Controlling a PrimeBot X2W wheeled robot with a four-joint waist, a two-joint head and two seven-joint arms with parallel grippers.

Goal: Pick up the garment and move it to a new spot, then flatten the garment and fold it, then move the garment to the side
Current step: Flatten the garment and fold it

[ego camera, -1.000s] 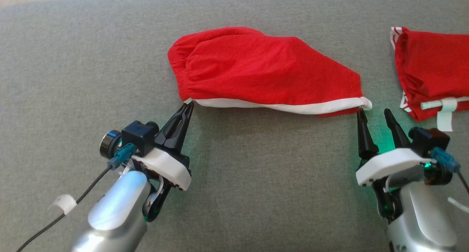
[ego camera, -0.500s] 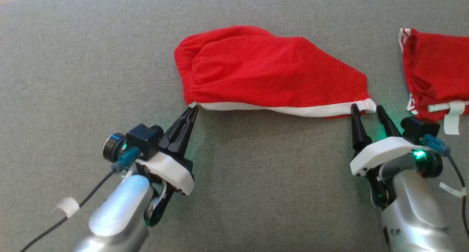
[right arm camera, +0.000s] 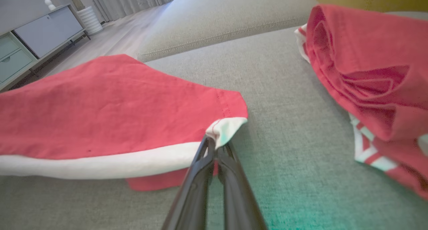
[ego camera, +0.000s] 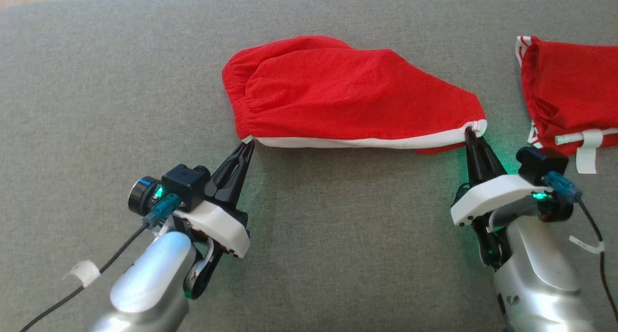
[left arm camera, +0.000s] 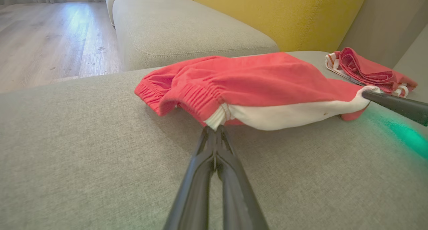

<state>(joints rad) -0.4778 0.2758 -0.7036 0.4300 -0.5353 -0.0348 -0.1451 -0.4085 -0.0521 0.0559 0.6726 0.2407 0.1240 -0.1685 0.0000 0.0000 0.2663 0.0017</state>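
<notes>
Working over a grey sofa cushion (ego camera: 96, 81) with a coarse, woven surface. At 7 o'clock in the head view, pinching with the left gripper (ego camera: 247, 146): long, glossy dark fingers pressed together on the near-left corner of the garment (ego camera: 347, 90), right where the gathered elastic waistband is meeting the white band.

Lying at 12 o'clock on the cushion, stretched between the two grippers: soft red knit, roughly wedge-shaped, puckering at the rounded left end and tapering smoother toward the right. Running along the near edge, a plain white band, with a small red flap peeking out beneath it near the right end.

At 4 o'clock, pinching with the right gripper (ego camera: 469, 135): fingers closed tight on the white tip of the near-right corner, with a green glow spilling onto the cushion alongside.

Sitting at 2 o'clock, apart from the held piece, a second red garment (ego camera: 569, 90), crumpled, showing red-and-white striped trim and a white tag (ego camera: 585, 151) at its near edge; anything printed there too small to make out.
</notes>
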